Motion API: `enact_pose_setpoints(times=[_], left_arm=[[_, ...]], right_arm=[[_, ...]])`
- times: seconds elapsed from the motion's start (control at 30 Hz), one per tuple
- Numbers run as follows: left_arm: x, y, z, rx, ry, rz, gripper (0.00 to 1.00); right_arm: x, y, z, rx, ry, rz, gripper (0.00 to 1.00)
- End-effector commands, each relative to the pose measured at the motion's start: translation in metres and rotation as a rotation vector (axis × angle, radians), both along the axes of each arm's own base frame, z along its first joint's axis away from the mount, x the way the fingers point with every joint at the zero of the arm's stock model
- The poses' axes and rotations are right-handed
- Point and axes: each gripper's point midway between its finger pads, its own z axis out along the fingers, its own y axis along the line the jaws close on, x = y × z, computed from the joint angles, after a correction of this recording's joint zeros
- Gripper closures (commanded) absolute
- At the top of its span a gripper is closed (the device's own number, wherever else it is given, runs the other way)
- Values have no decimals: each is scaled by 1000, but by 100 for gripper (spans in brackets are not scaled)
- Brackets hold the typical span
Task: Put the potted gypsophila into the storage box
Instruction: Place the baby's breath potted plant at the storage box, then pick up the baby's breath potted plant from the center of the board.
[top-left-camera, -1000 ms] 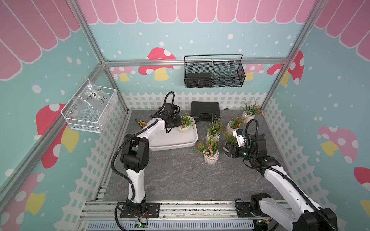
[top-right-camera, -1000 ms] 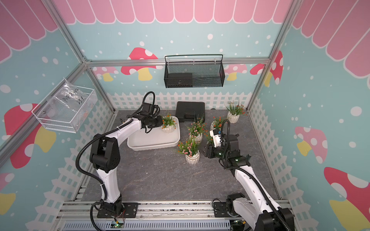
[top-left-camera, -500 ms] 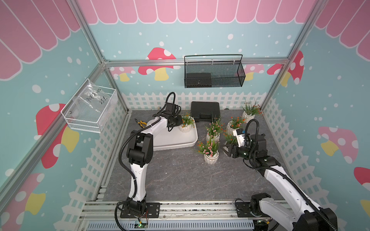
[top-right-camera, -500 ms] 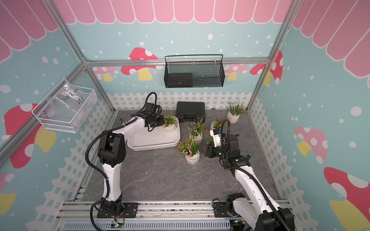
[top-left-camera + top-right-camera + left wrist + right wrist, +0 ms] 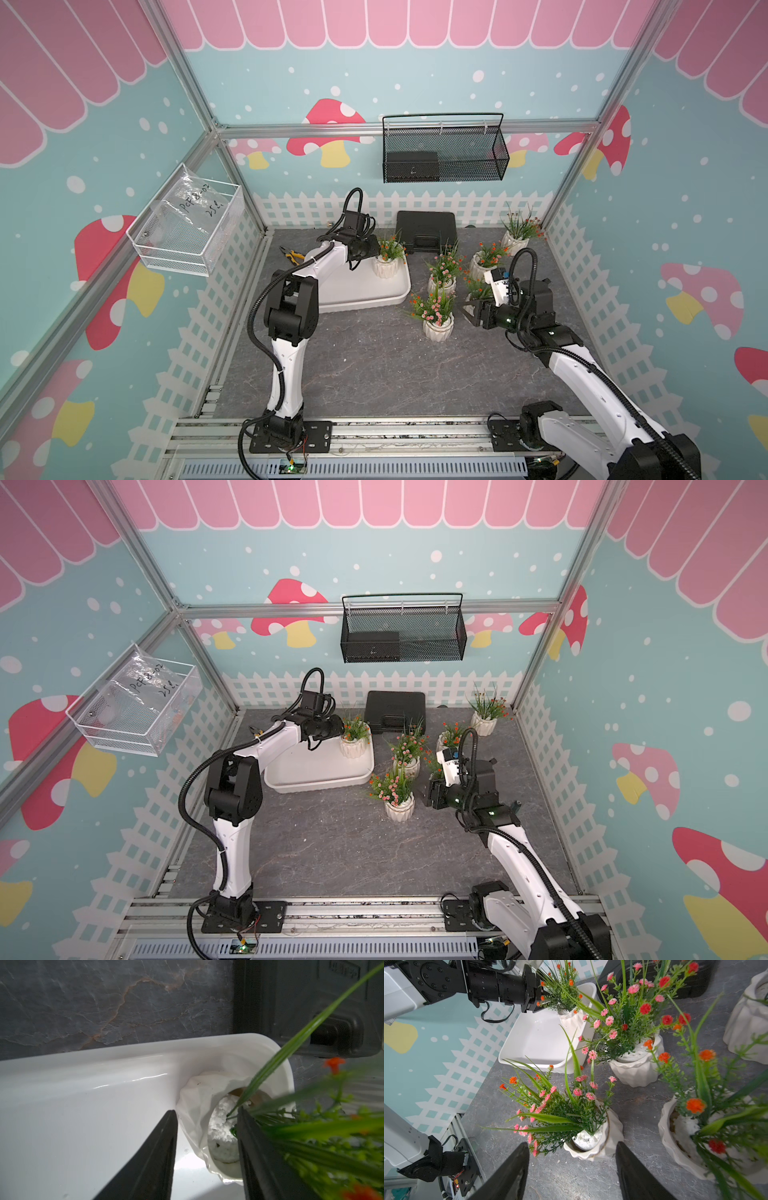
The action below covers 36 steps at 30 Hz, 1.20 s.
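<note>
Sprigs of one potted gypsophila (image 5: 385,266) stand in the far right corner of the storage box (image 5: 353,284) in both top views, left fingers (image 5: 371,248) at the foliage; five more pots (image 5: 438,330) sit on the grey surface (image 5: 374,365), right fingers (image 5: 471,311) beside them. Left wrist view — fingers parted, one outside that pot's wall, one over its mouth, not clamping. Right wrist view — fingers spread wide, empty, facing a pink-flowered pot (image 5: 604,1140).
</note>
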Motion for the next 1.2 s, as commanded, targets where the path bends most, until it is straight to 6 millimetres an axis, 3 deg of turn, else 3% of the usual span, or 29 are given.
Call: enact_pose_setpoints(times=[0.0,0.23,0.4,0.63,0.77,1.0,1.17], left_arm=[[-3,9,44,-21,-88,28,48],[-68,18,94,-117,-169,56,46],[-124,13,105,-177,-158,18,45],[-197,-11,102,-209,-139,-89,44],[-229,-17,90,-213,-104,-124,44],[-263,-6,78,-207,-96,-138,42],[-280,-5,80,-251,-119,-165,40]], right_arm=[[-2,-6,6,-29,-11,-25,30],[-13,-16,3,-43,2,-67,30],[-24,-17,-6,-25,37,-73,32],[-38,-17,-12,-3,29,-61,29],[-39,-19,-27,-15,74,-81,25],[-51,-1,-44,-114,78,-62,22],[-63,12,-74,-203,144,-64,18]])
